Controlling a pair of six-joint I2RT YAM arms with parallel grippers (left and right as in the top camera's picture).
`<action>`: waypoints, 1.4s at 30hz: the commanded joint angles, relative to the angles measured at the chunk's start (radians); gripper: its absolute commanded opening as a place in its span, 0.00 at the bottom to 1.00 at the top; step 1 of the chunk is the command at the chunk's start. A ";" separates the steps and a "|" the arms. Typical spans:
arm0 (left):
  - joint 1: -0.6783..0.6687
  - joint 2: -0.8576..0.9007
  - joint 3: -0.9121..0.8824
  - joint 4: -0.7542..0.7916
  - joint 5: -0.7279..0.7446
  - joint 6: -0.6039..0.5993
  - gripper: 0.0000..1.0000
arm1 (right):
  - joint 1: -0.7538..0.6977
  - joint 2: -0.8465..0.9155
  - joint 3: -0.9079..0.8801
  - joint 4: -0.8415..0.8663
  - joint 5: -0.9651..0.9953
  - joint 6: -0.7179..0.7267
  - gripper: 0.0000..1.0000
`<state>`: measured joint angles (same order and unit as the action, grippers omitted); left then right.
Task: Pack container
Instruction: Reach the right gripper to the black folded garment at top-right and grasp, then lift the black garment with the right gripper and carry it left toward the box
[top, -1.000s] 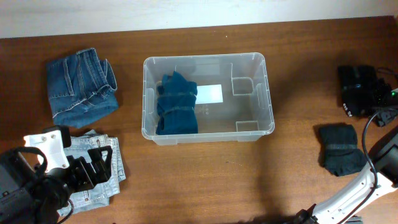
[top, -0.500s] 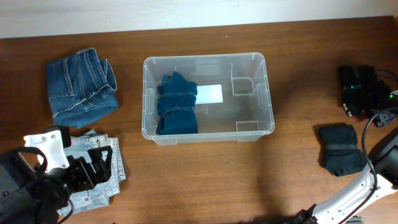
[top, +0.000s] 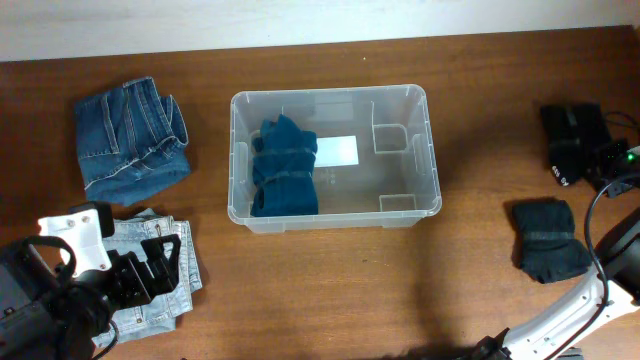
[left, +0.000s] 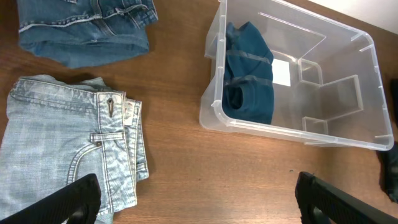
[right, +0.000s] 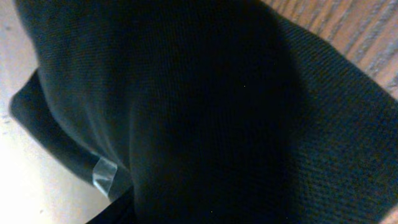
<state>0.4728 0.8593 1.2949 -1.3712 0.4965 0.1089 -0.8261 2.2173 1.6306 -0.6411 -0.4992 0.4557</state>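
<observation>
While the packing looks only partly done, the left hand (left: 196, 198) hangs nearest the robot, its two dark fingers spread wide and holding nothing, above a folded pair of pale, washed-out denim jeans (left: 62, 143) on the brown wooden bench (top: 330, 290). Near the front on the right lies a small folded black knit garment (top: 548, 240), with nothing touching it. Farther back, mid-bench, stands the large rectangular clear plastic container (top: 430, 130), upright and open-topped. A folded teal-blue garment (top: 284, 168) lies against its left wall, just beside a white label (top: 338, 151) on the base. Beyond, at far left, rests a folded pair of dark blue denim jeans (top: 130, 140). At far right sits a second folded black garment (top: 575, 135), with the right hand (top: 608, 160) at it. The right wrist view shows only dark knit cloth, so whether that hand is pinching it cannot be told. The step appears to be adjusting this garment where it lies. Next it would need a brief pinch and a release on the bench.
</observation>
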 joint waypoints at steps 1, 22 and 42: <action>0.000 0.001 0.001 0.002 -0.001 0.013 0.99 | -0.021 -0.008 0.000 0.005 -0.147 -0.005 0.43; 0.000 0.001 0.001 0.002 -0.001 0.013 0.99 | 0.016 -0.364 0.021 -0.111 -0.566 -0.040 0.50; 0.000 0.001 0.001 0.002 -0.001 0.013 0.99 | 0.019 -0.162 0.021 -0.034 0.141 -0.571 0.86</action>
<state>0.4728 0.8593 1.2949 -1.3712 0.4965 0.1089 -0.8116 1.9968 1.6474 -0.6994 -0.4057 0.0429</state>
